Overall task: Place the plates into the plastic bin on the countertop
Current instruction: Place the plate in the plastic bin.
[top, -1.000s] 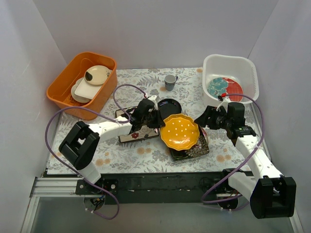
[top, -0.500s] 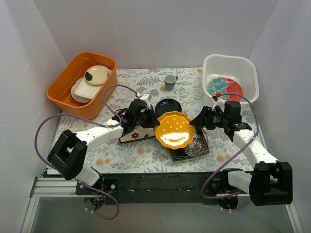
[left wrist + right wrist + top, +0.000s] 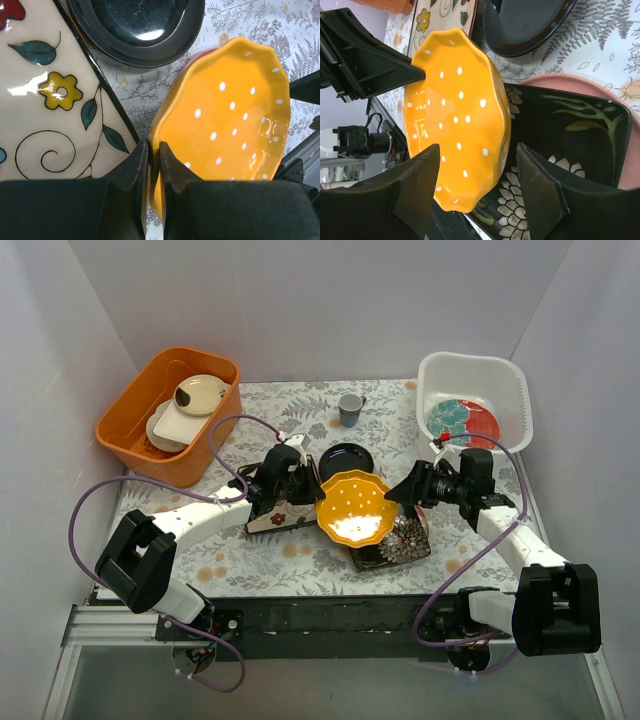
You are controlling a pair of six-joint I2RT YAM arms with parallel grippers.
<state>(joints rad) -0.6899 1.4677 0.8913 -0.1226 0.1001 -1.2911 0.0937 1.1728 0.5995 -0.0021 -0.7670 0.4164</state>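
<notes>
From above, the left gripper (image 3: 305, 483) is pinching the left rim of the yellow plate (image 3: 356, 508). The plate stretches away from the fingers toward the right gripper (image 3: 408, 489), which sits just beside its opposite edge. Below and in front of the right gripper lies the black square plate (image 3: 398, 544), partly covered by the yellow one. The cream square plate (image 3: 283, 517) lies under the left gripper, and the small black plate (image 3: 347, 456) is just beyond its tip. The white bin (image 3: 470, 362) stands behind the right gripper, well apart from the yellow plate, with a red and teal plate (image 3: 462, 422) inside. A cup (image 3: 350, 408) and an orange tub (image 3: 133, 444) sit farther back on the cloth (image 3: 260, 560).

From the left wrist, the left gripper (image 3: 154, 150) has both fingers pressed onto the yellow plate (image 3: 235, 125) at its near rim, one on each face. The plate is tilted. The cream square plate (image 3: 50, 100) lies left of the fingers, and the small black plate (image 3: 135, 25) is ahead.

From the right wrist, the right gripper (image 3: 476, 150) is spread wide, with the yellow plate (image 3: 455, 120) ahead between its fingers. I cannot tell whether they touch it. The black square plate (image 3: 560, 145) lies beneath, on a pink plate (image 3: 570, 81). The left gripper (image 3: 365, 60) holds the far rim.
</notes>
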